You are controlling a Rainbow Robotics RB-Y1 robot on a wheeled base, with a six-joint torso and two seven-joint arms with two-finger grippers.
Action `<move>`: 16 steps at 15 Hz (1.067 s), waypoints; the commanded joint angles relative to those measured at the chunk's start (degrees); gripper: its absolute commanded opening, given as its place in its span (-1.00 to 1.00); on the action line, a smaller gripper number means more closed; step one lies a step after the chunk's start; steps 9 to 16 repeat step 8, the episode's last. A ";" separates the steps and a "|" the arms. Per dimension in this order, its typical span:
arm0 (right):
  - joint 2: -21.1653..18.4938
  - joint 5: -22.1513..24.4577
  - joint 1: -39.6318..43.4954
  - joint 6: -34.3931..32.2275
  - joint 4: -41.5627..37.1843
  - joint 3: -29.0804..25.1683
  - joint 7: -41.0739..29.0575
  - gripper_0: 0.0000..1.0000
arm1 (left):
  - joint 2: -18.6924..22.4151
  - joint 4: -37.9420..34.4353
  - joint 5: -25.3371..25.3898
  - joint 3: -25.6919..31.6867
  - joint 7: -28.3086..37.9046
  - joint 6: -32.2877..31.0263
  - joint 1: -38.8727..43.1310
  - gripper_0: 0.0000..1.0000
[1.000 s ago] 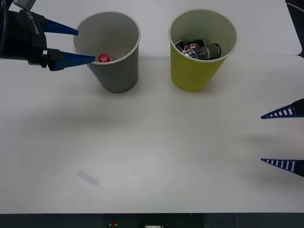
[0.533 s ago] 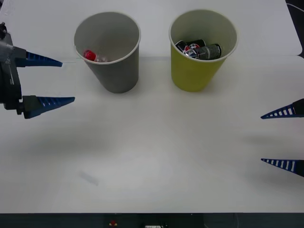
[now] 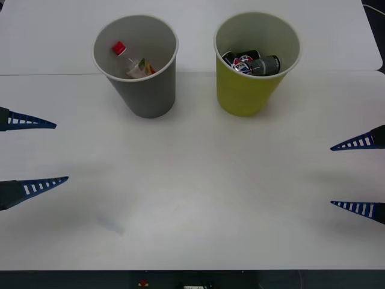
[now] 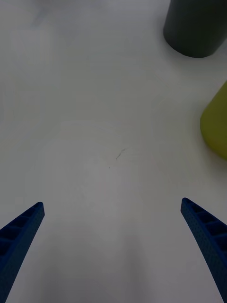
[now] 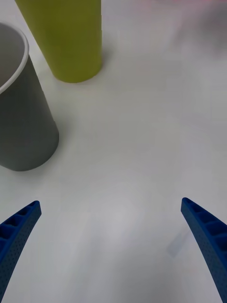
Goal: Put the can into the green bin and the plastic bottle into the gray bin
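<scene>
The gray bin (image 3: 144, 90) stands at the back left of the table, and the plastic bottle (image 3: 133, 62), red cap up, lies inside it. To its right stands the green bin (image 3: 243, 90), with dark cans (image 3: 252, 63) lying inside. My left gripper (image 3: 60, 152) is open at the table's left edge, in front of and to the left of the gray bin, holding nothing. At the right edge my right gripper (image 3: 331, 176) is open too, with nothing between its fingers. The left wrist view shows the gray bin (image 5: 23, 123) and the green bin (image 5: 71, 38). In the right wrist view both bins appear, gray bin (image 4: 196, 28) and green bin (image 4: 215, 125).
The white table (image 3: 198, 198) stretches wide in front of the bins. A seam (image 3: 48, 74) runs across it at bin level. A faint grey mark (image 3: 111, 224) lies near the front left.
My left gripper has drawn back from the gray bin's rim toward the front left edge. The bottle has dropped and settled inside the gray bin. The right arm has not moved.
</scene>
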 commanded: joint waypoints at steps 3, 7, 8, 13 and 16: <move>0.00 0.00 0.00 0.00 0.00 0.00 0.00 1.00 | 0.00 -0.36 0.46 2.39 -3.21 -0.09 5.79 1.00; 0.00 0.00 0.00 0.00 0.00 0.00 0.00 1.00 | 0.00 -0.27 0.64 2.56 -3.47 -0.18 6.05 1.00; 0.00 0.00 0.00 0.00 0.00 0.00 0.00 1.00 | 0.00 -0.27 0.82 2.56 -3.47 -0.18 6.05 1.00; 0.00 0.00 0.00 0.00 0.00 0.00 0.00 1.00 | 0.00 -0.27 0.82 2.56 -3.47 -0.18 6.05 1.00; 0.00 0.00 0.00 0.00 0.00 0.00 0.00 1.00 | 0.00 -0.27 0.82 2.56 -3.47 -0.18 6.05 1.00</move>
